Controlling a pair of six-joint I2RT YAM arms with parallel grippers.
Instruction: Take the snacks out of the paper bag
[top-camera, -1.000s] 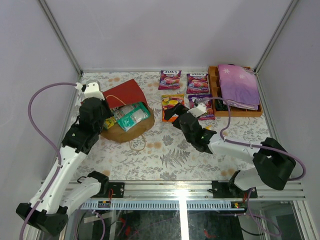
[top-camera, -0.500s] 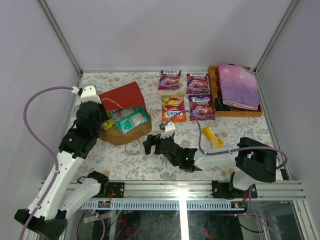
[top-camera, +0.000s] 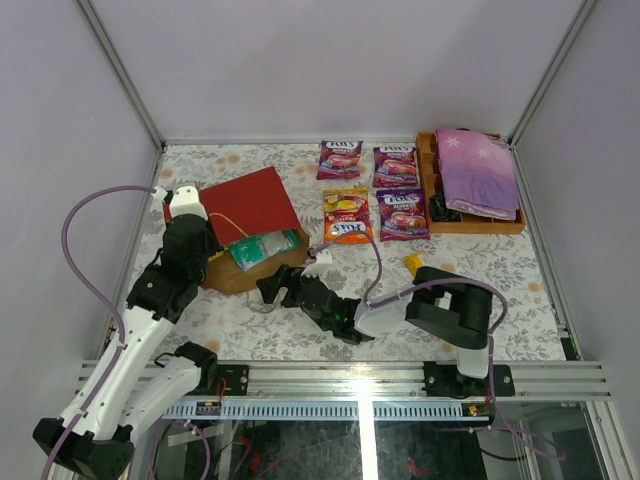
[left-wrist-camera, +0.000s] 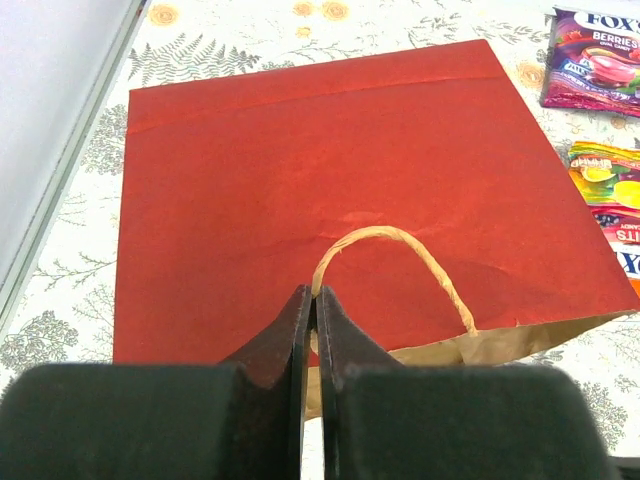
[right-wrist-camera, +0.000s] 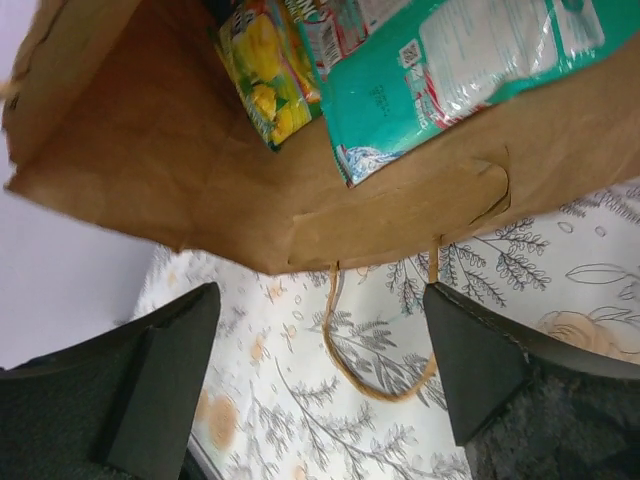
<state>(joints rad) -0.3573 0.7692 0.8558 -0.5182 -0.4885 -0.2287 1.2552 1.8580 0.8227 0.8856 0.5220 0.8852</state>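
The bag (top-camera: 245, 200) lies on its side at the left of the table (top-camera: 520, 270), red face up, with its brown mouth open toward the near right. Its far-left corner sits close to the left wall, leaving only a thin strip of table there. Inside the mouth I can see a teal pouch (right-wrist-camera: 470, 60) and a green-yellow pouch (right-wrist-camera: 262, 70), both resting on the lower wall just inside the rim.

The left gripper (left-wrist-camera: 312, 297) has its fingers pressed together on the top handle (left-wrist-camera: 385, 232), at the cord's left end. The right gripper (right-wrist-camera: 315, 380) sits low just in front of the mouth, fingers wide apart and holding nothing. The lower handle (right-wrist-camera: 330, 320) lies looped flat on the table ahead of them.

3 purple pouches (top-camera: 395, 165) and an orange pouch (top-camera: 346, 215) lie in 2 rows to the right of the bag, near its edge but apart from it. A yellow bar (top-camera: 412, 262) peeks out behind the right arm. A tray (top-camera: 480, 227) holding a purple cloth (top-camera: 475, 170) fills the far right corner. Bare table runs along the near rail to the right of the arm.
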